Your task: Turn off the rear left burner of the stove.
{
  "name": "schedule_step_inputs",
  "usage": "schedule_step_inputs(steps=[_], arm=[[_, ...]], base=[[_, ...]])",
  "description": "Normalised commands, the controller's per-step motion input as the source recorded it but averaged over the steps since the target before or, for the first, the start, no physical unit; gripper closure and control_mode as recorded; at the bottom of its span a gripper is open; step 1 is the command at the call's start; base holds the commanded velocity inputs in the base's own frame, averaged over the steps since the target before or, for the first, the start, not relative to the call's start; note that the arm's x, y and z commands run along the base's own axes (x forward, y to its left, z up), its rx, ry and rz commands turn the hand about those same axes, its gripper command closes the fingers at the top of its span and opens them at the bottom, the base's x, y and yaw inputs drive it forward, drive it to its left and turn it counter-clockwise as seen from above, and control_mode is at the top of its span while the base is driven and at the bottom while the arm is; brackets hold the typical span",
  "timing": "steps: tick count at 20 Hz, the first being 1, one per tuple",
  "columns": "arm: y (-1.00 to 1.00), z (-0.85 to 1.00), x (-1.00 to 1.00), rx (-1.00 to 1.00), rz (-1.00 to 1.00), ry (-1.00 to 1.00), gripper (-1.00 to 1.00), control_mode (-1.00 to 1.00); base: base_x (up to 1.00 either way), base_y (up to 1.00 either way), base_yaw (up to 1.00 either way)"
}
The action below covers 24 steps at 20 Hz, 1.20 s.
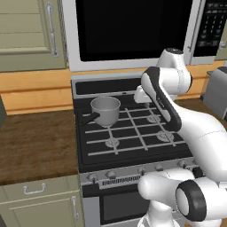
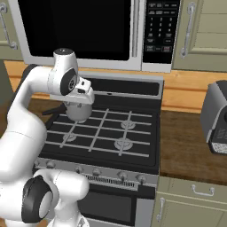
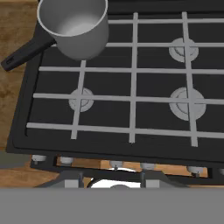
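I see my pincer [image 3: 112, 177] hanging high over the stove [image 1: 133, 128], fingers apart and empty. The rear left burner sits hidden beneath the saucepan [image 3: 76, 26] at the cooktop's back-left corner.

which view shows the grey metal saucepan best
The hand view: the grey metal saucepan sits close, its open top and dark handle unobstructed. The left base view shows it smaller; in the right base view the arm covers its top.
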Motion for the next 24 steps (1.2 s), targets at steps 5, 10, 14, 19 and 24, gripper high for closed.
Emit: schedule_step_inputs(steps=[5, 10, 14, 19, 24], arm=[[0.03, 0.00, -0.01, 0.00, 0.00, -0.01, -1.00, -1.00], [0.63, -0.19, -0.52, -0.18, 0.10, 0.00, -1.00, -1.00], [0.62, -0.26, -0.63, -0.15, 0.10, 0.00, -1.00, -1.00], [0.45, -0.33, -0.44, -0.10, 0.09, 0.02, -1.00, -1.00], [0.56, -0.38, -0.34, -0.15, 0.15, 0.04, -1.00, -1.00]], base=[[0.00, 0.00, 0.00], [0.00, 0.00, 0.00], [0.00, 0.00, 0.00], [0.00, 0.00, 0.00], [0.00, 0.00, 0.00]])
